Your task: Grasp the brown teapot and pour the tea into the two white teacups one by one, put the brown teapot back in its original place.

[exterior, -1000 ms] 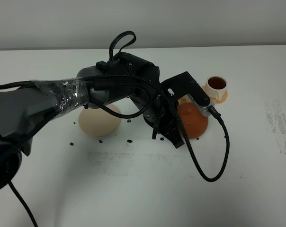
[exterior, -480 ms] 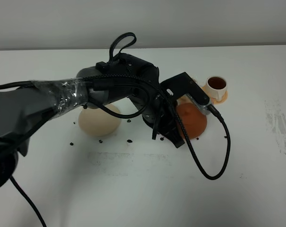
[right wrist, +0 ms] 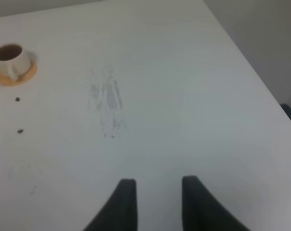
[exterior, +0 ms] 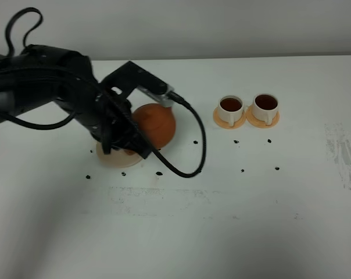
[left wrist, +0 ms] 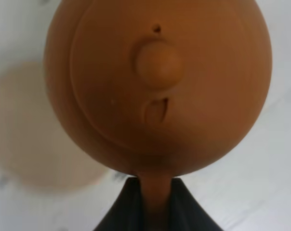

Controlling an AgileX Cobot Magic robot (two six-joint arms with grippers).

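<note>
The brown teapot [exterior: 156, 124] is in my left gripper [exterior: 135, 132], which is shut on its straight handle. It hangs just right of the cream coaster [exterior: 113, 158], whose far part my arm hides. In the left wrist view the teapot [left wrist: 157, 82] fills the frame, lid knob up. The handle sits between my fingers [left wrist: 124, 207], and the coaster [left wrist: 32, 139] lies off to one side. The two white teacups [exterior: 229, 108] [exterior: 265, 106] hold dark tea. My right gripper [right wrist: 155, 192] is open and empty over bare table, with one cup [right wrist: 9, 57] far off.
Each cup stands on a small orange saucer [exterior: 222, 122] [exterior: 273, 121]. Dark drops [exterior: 237, 141] dot the white table [exterior: 222, 221] between the cups and the coaster. A scuffed grey patch [exterior: 341, 152] lies at the far right. A black cable [exterior: 193, 157] loops beside the teapot.
My left arm has swung left with the teapot, from beside the cups to next to the coaster. Both cups now show uncovered.
</note>
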